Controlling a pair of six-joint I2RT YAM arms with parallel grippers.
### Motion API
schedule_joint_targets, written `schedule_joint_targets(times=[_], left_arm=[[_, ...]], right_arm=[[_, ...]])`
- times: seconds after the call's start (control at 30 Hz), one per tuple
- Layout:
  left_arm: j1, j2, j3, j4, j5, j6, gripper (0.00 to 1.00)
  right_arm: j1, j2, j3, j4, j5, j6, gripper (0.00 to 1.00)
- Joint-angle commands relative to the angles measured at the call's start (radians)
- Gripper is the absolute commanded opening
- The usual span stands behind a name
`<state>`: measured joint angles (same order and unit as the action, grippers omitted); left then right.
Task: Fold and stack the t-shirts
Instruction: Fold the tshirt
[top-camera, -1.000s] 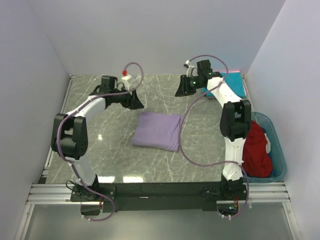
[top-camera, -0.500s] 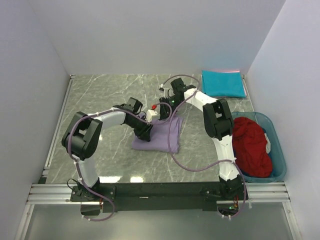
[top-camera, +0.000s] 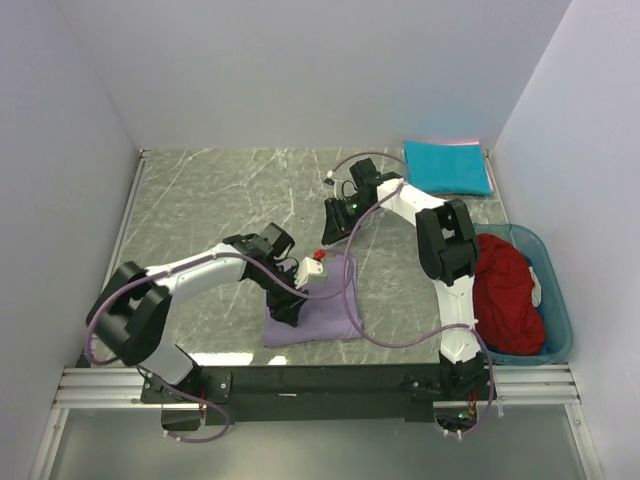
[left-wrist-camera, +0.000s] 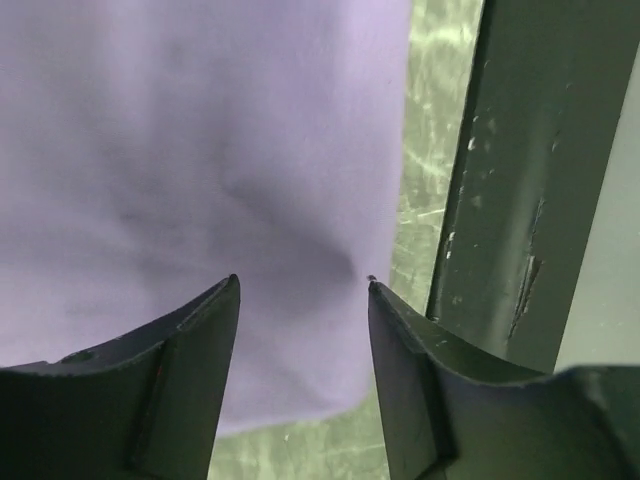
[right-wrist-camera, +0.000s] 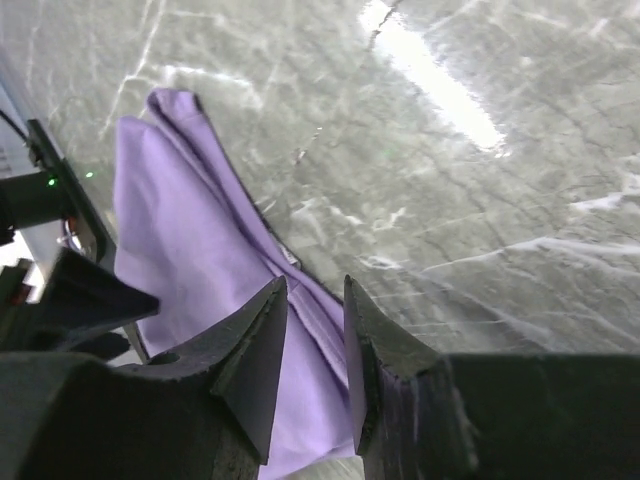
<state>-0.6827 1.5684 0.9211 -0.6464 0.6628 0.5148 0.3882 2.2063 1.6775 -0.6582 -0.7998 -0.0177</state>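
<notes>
So the lavender t-shirt (top-camera: 325, 305) is laid out folded in a rough rectangle on the marble table (top-camera: 200, 200), pretty close to the near edge; a dark rail (left-wrist-camera: 510, 180) is seen just beside its edge in the left wrist view. The left gripper (left-wrist-camera: 300, 285) is positioned over the shirt's left part, jaws spread fairly wide with only purple fabric seen below the gap; nothing is pinched, and whether the tips touch the cloth can't be told. The right gripper (right-wrist-camera: 312, 290) is held above the shirt's far edge, jaws only narrowly apart, nothing gripped as far as can be seen. The teal t-shirt (top-camera: 447, 167) is laid folded flat in the far right corner; the dark red t-shirt (top-camera: 505, 290) is heaped in the teal bin (top-camera: 558, 320) at the right.
</notes>
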Motion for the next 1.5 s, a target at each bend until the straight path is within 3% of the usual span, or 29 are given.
schedule_joint_targets(times=[0.0, 0.13, 0.33, 0.83, 1.27, 1.37, 1.47], left_arm=[[0.021, -0.109, 0.065, 0.0, 0.029, -0.01, 0.61], [0.104, -0.053, 0.178, 0.01, -0.014, 0.118, 0.64], [0.192, 0.223, 0.462, -0.122, 0.011, 0.237, 0.73], [0.195, 0.407, 0.521, -0.085, 0.06, 0.318, 0.7], [0.167, 0.42, 0.507, -0.117, 0.087, 0.367, 0.42], [0.166, 0.429, 0.509, -0.127, 0.083, 0.376, 0.41], [0.161, 0.421, 0.502, -0.118, 0.081, 0.37, 0.31]], right_arm=[[-0.002, -0.037, -0.021, -0.02, -0.053, -0.034, 0.36], [0.014, 0.0, -0.029, -0.021, -0.096, -0.048, 0.33], [0.035, 0.064, 0.017, 0.0, -0.127, -0.025, 0.3], [0.034, 0.122, 0.028, 0.023, -0.145, -0.014, 0.21], [0.032, 0.141, 0.037, 0.022, -0.164, -0.018, 0.2], [0.034, 0.144, 0.045, 0.019, -0.165, -0.024, 0.2], [0.034, 0.139, 0.045, 0.026, -0.177, -0.022, 0.2]])
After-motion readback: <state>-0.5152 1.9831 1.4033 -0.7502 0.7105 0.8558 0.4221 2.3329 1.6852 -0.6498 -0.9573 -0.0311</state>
